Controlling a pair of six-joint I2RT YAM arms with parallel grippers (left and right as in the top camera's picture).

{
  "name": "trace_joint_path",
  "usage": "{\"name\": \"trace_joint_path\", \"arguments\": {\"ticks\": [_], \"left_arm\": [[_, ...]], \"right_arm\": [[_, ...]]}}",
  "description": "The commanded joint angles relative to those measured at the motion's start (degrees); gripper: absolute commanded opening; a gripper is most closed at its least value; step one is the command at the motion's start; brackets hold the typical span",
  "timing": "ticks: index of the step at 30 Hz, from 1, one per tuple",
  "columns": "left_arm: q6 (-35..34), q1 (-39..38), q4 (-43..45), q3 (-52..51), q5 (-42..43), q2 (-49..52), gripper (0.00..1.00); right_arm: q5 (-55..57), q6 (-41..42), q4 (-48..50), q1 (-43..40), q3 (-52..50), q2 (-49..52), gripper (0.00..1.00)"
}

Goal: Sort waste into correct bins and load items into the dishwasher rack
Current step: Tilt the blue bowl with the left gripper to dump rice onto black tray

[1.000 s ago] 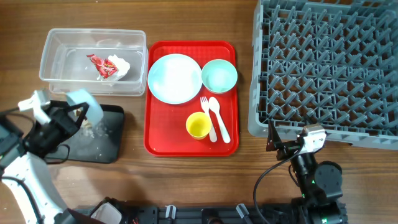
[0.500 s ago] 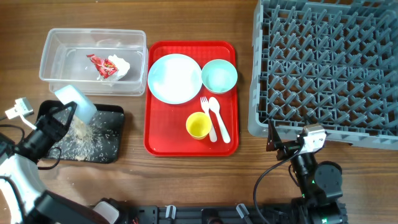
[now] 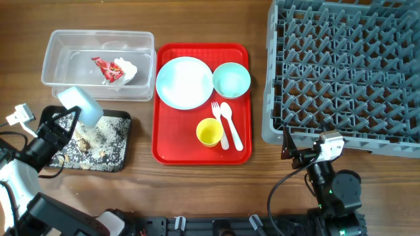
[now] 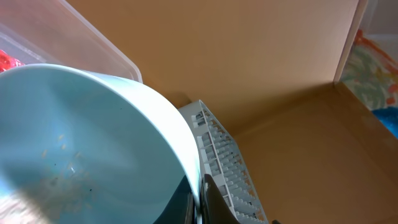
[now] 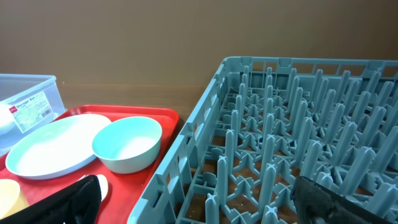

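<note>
Overhead: tilted bowl [image 3: 80,105], crumb-strewn black tray [image 3: 115,161]

A pale blue-green bowl [image 3: 80,107] is held tipped on its side in the clamped left pincer [image 3: 68,122], over the black tray [image 3: 120,159] beneath that pincer. Brownish-white crumbly scraps [image 3: 92,139] are scattered in the tray, just beside the fingertips. Beyond the pincer a clear tub [image 3: 59,49] is seen, with the crumpled red-and-white wrapper [image 3: 111,69] inside. The plate [image 3: 184,82], second bowl [image 3: 231,79], yellow cup [image 3: 209,132], fork [image 3: 218,121] and spoon [image 3: 231,124] are grouped between the two pincers. The grey pegged rack [image 3: 348,65] is set just beyond the wide-spread right pincer [image 3: 292,152].
</note>
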Motion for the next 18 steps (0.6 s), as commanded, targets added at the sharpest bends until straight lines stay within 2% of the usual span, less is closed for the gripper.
{"name": "trace_joint_path", "arguments": {"ticks": [1,18], "left_arm": [[1.62,0.31,-0.11,-0.44,2.29,0.33,0.04],[0.94,0.31,-0.35,-0.44,2.32,0.33,0.04]], "right_arm": [[-0.96,-0.55,0.22,-0.24,-0.09,-0.37,1.00],[-0.94,-0.52,0.22,-0.24,-0.09,-0.37,1.00]]}}
